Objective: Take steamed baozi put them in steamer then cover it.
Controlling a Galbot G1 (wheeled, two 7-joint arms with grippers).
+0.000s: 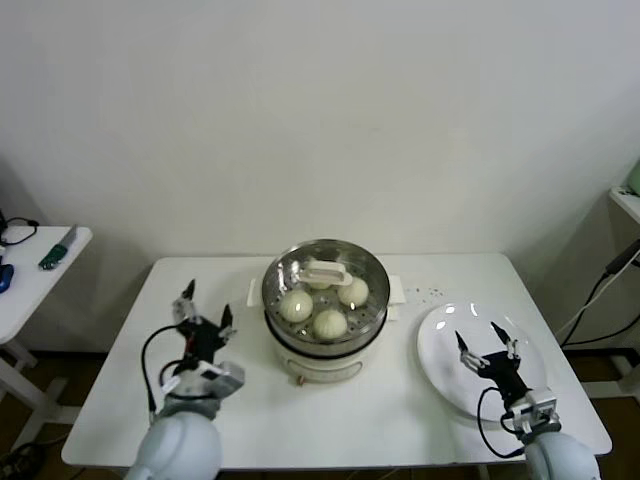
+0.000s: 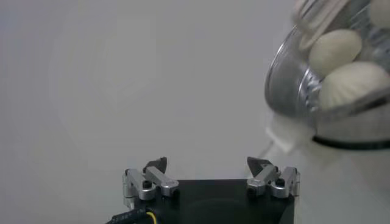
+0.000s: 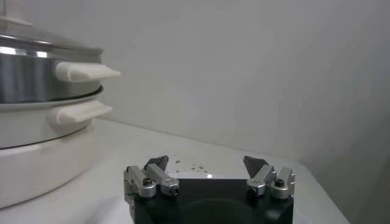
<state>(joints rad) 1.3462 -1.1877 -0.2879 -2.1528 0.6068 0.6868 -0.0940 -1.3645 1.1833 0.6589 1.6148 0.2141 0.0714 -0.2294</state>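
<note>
The steamer [image 1: 325,345] stands at the table's middle, a shiny steel pot on a cream-white base. The clear glass cover [image 1: 285,275] with its pale handle [image 1: 324,273] lies on top of it. Through the glass I see three baozi [image 1: 296,305], [image 1: 330,323], [image 1: 353,291], with a fourth partly hidden under the handle. My left gripper [image 1: 204,311] hovers open and empty to the left of the steamer, apart from it. In the left wrist view the gripper [image 2: 208,165] holds nothing, and the covered steamer [image 2: 341,131] shows beside it. My right gripper [image 1: 486,342] is open and empty over the white plate.
A flat white plate [image 1: 440,340] lies right of the steamer, bare. The steamer's side handles [image 3: 82,72] stick out toward the right gripper [image 3: 206,163]. A small side table [image 1: 30,270] with tools stands at far left. A few specks [image 1: 432,292] dot the table behind the plate.
</note>
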